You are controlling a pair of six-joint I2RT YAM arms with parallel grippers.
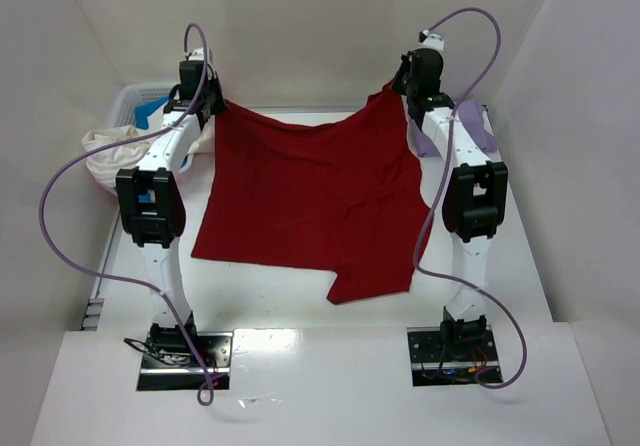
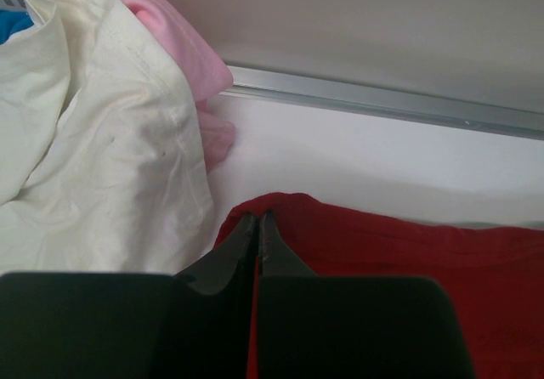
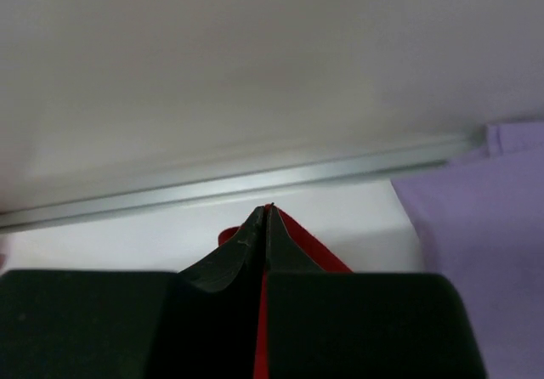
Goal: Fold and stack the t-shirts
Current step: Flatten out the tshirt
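A dark red t-shirt [image 1: 310,196] is spread over the middle of the table, its far edge lifted at both corners. At the far left corner my left gripper [image 1: 205,106] is shut on the red cloth [image 2: 408,251]; the black jaws [image 2: 257,219] meet with fabric pinched between them. My right gripper [image 1: 415,91] holds the far right corner higher, shut on red cloth [image 3: 306,243], jaw tips [image 3: 268,211] together. A pale lavender t-shirt [image 1: 470,126] lies under the right arm [image 3: 484,226]. Cream-white [image 2: 93,141] and pink [image 2: 183,52] shirts lie heaped at left.
A white lattice basket [image 1: 140,101] stands at the far left with blue cloth [image 1: 152,113] inside and the cream shirt [image 1: 115,151] spilling over it. A metal rail [image 2: 382,100] runs along the table's far edge against the white wall. Purple cables loop beside both arms.
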